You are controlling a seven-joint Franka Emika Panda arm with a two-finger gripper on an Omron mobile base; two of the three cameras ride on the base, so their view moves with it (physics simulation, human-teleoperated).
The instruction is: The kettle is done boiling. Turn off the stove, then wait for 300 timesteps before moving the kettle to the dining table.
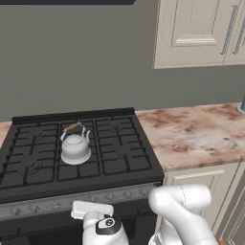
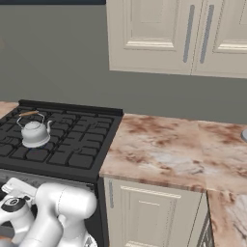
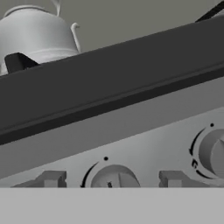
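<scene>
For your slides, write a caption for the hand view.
Open gripper straddling a stove knob, the kettle on the grates above.

A small silver-grey kettle with a wood-barred handle sits upright on the black grates of a gas stove at the left, near its middle. Right of the stove runs a reddish-brown marbled countertop over a cream base cabinet. Cream wall cabinets with long grey handles hang above against a grey wall. The white robot arm bends low in front of the stove's knob strip.
</scene>
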